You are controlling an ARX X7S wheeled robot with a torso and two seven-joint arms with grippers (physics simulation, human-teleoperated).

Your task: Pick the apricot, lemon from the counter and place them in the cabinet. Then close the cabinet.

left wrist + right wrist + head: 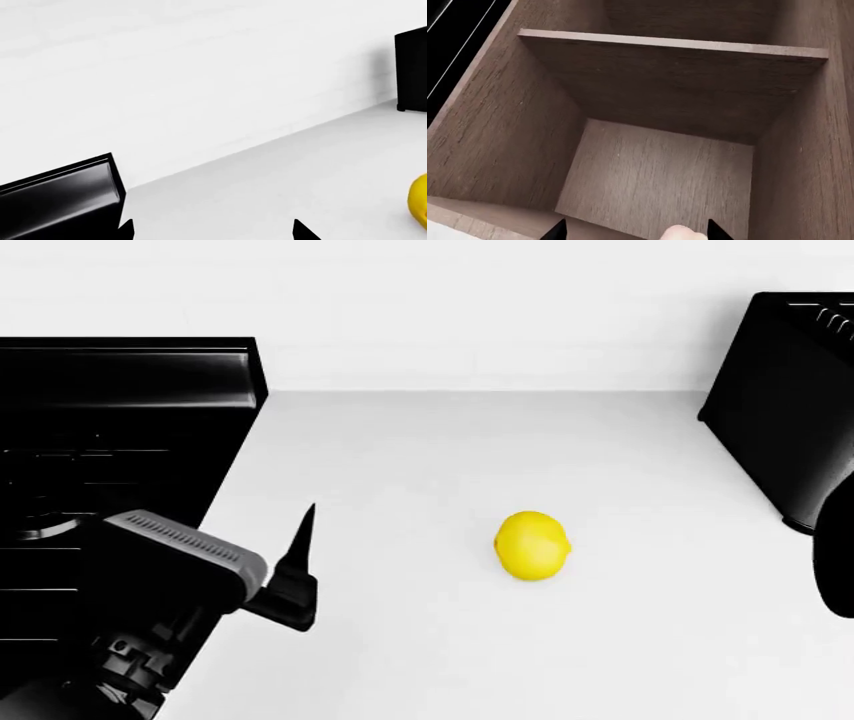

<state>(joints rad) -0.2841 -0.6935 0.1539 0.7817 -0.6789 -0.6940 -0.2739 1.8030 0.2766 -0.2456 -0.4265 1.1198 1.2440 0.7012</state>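
The lemon (533, 546) lies on its own out on the white counter (441, 650), roughly midway between the black stove (107, 430) at the left and a black appliance (787, 400) at the right, touching neither. In the left wrist view only a sliver of it shows at the frame's edge (419, 197). The left gripper (300, 570) hangs over the counter beside the stove's edge, well apart from the lemon; its two dark fingertips (303, 231) stand wide apart with bare counter between them, so it has hold of nothing. The apricot (684, 233) shows only in the right wrist view, as a small pale, pinkish curve at the frame's edge, sitting between the two dark tips of the right gripper (635, 231). The tips stand well apart, and whether they press on the fruit cannot be told from the little that shows. That gripper faces into the open wooden cabinet (487, 150), whose brown grained walls, back panel and one shelf (674, 47) fill the view; the apricot is at the cabinet's opening.
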